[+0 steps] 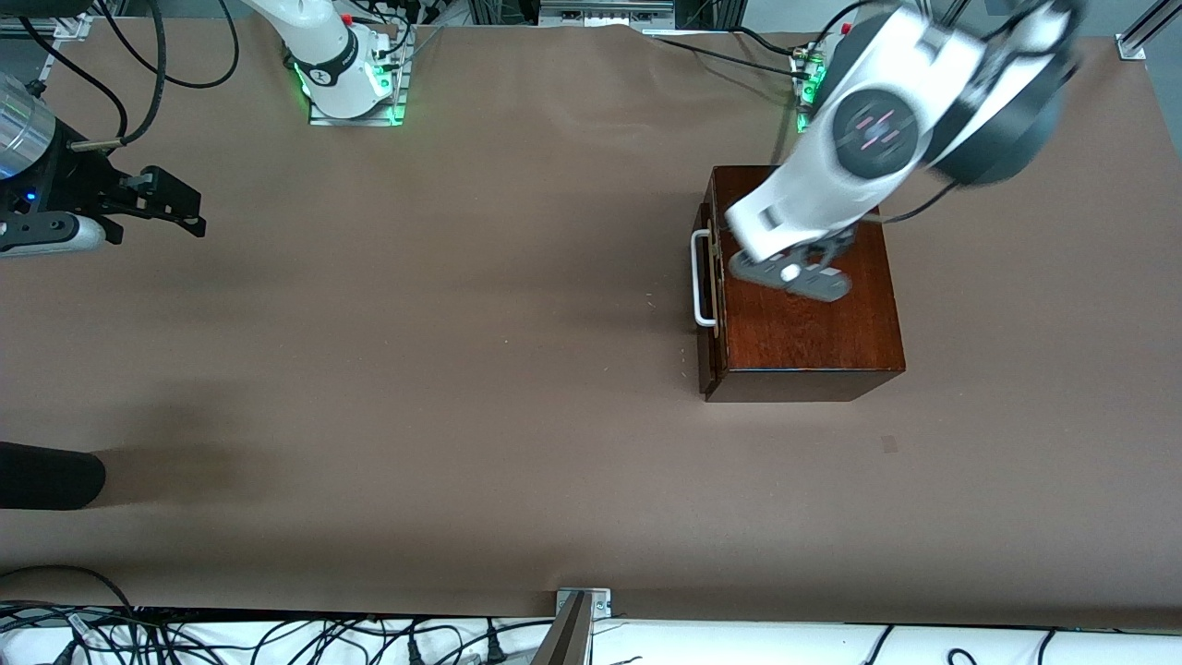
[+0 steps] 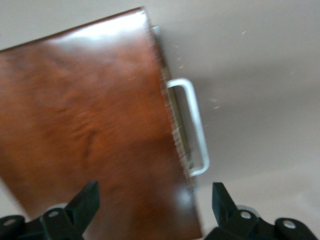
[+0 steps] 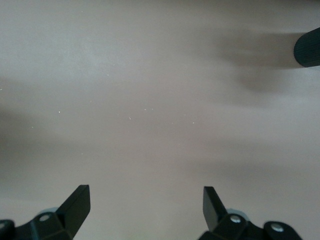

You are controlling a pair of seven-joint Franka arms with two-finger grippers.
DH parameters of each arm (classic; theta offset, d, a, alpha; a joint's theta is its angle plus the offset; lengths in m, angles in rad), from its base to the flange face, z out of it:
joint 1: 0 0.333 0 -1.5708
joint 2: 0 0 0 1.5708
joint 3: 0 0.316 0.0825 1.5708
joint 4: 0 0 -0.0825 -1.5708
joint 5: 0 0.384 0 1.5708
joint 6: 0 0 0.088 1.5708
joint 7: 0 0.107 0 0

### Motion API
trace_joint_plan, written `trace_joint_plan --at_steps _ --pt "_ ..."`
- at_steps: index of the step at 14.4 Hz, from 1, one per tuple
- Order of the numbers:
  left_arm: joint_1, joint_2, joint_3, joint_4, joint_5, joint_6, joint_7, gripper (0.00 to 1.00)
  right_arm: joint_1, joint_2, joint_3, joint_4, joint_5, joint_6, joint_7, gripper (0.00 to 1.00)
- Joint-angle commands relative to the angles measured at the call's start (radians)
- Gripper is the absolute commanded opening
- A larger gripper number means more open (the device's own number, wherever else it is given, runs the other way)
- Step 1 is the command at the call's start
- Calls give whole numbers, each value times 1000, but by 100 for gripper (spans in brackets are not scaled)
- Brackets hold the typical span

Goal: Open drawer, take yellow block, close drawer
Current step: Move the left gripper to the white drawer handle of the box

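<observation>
Left pincer spread wide, empty, over wooden box; drawer shut beneath; right pincer wide, empty, waiting at desk edge.

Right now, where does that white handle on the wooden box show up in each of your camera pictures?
Front view: the white handle sits on the drawer front, on the wooden box side facing the right arm's end of the table.
Left wrist view: the handle runs along the box's edge, past the open fingers.
Right wrist view: not in it, only bare table and a black cylinder.
Shared landmark: the glossy box top, in the front and left wrist views.
</observation>
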Motion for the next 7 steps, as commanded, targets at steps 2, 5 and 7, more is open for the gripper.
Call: trace_joint_plan --at_steps 2,5,7 --pt "-103 154 4 109 50 90 -152 100 3 -8 2 -1 -15 -6 3 100" --pt "-110 188 4 101 74 117 -215 100 3 -8 2 -1 -15 -6 4 100" --pt "-142 188 7 58 78 115 -302 100 3 -8 2 -1 -15 -6 4 100"
